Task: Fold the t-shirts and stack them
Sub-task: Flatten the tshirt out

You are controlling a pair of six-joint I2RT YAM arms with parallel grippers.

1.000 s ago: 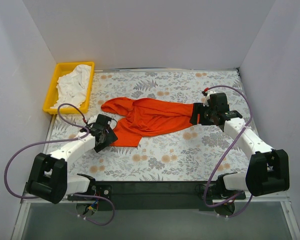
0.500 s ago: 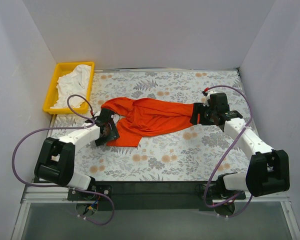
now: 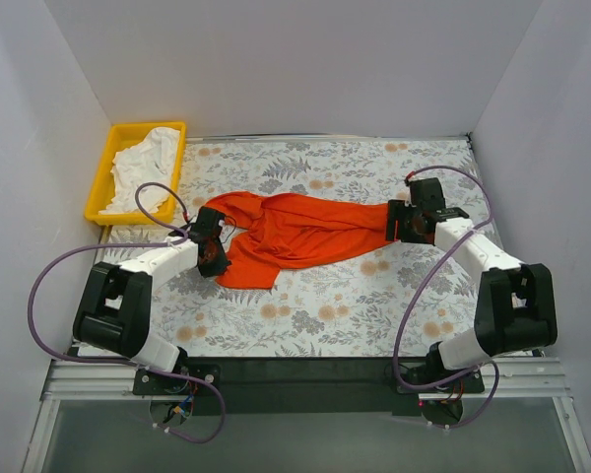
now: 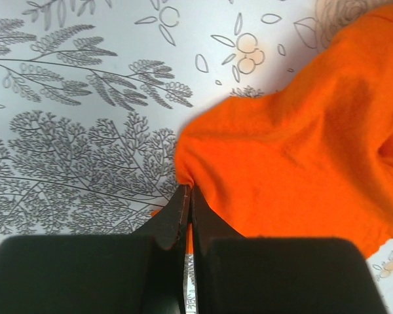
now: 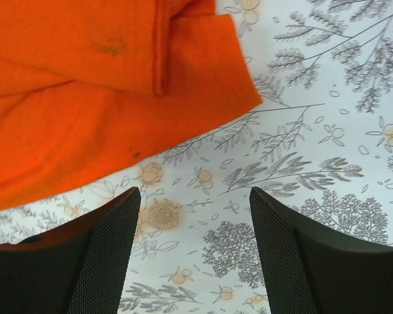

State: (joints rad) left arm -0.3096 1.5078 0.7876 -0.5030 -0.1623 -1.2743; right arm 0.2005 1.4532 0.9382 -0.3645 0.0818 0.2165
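Note:
The orange-red t-shirt [image 3: 305, 232] lies crumpled and stretched across the middle of the flowered table. My left gripper [image 3: 215, 251] sits at the shirt's left lower edge. In the left wrist view the gripper [image 4: 188, 193] is shut, with a fold of the orange fabric [image 4: 295, 150] pinched at the jaw tips. My right gripper [image 3: 399, 222] is at the shirt's right end. In the right wrist view it [image 5: 195, 196] stands open over bare table, with the shirt's corner [image 5: 85, 98] just ahead and to the left. The white t-shirt [image 3: 148, 168] lies bunched in the tray.
The yellow tray [image 3: 106, 168] stands at the far left corner against the wall. White walls close in the table on the left, back and right. Purple cables loop from both arms near the front edge.
My left gripper shifted slightly at the shirt's left edge and shut on the fabric. The right arm shifted slightly farther back, its gripper still open.

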